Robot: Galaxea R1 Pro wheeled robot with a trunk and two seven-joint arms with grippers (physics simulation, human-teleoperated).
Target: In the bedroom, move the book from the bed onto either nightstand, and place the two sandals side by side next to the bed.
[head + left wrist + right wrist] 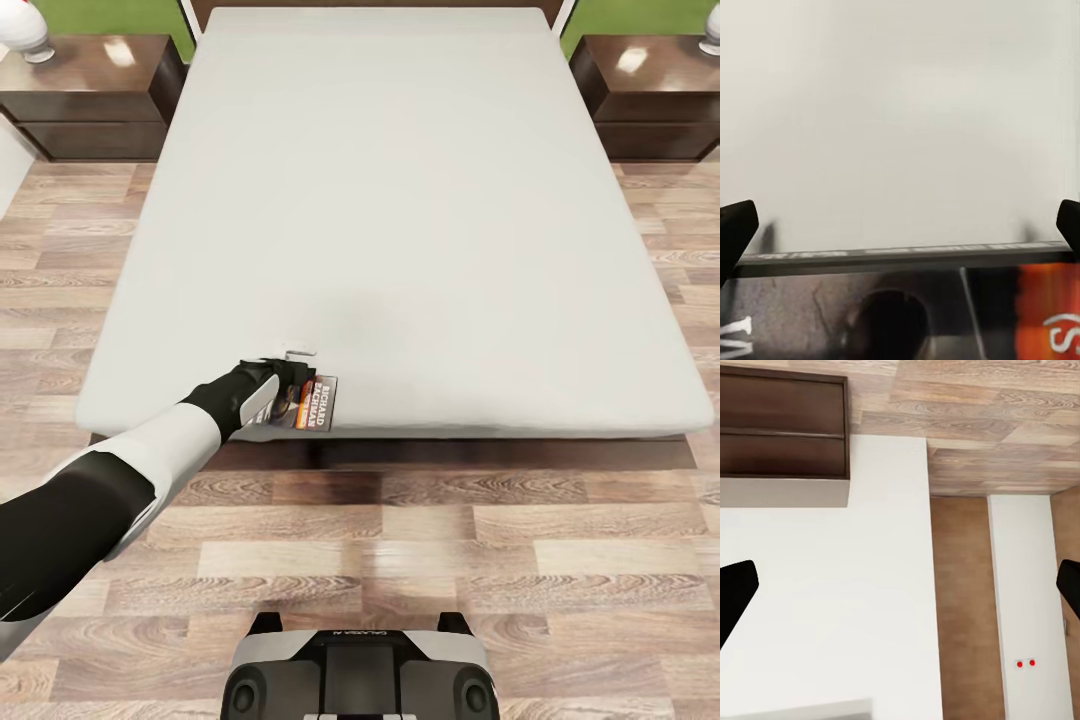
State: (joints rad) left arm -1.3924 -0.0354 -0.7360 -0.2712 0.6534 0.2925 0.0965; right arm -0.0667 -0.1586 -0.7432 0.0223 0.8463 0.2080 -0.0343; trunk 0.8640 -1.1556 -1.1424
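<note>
In the head view we see the bed (pixel 400 220) straight ahead, with a nightstand (pixel 85 95) at its far left corner and another nightstand (pixel 650 95) at the far right. The book (pixel 312 403) lies at the near edge of the mattress, left of the middle. Our left gripper (pixel 290 385) is reached out over the book's left end, covering part of the cover. From here we cannot tell whether the fingers have closed on it.

In the left wrist view, the book (pixel 900 307) sits close below the camera, its dark cover and orange band running across, with plain mattress (pixel 900 112) beyond. The two fingertips (pixel 735 229) stand wide apart at the sides of the picture, so the jaws are open and hold nothing.

In the right wrist view, the right gripper's fingertips (pixel 735 592) are likewise spread wide and empty, hanging over a white surface (pixel 832 585) and plank floor (pixel 982 420), with a dark cabinet (pixel 784 424) nearby.

We judge the book step is in hand, at the reach. Next we would lower, close on the book's edge, lift, then carry it to a nightstand.
</note>
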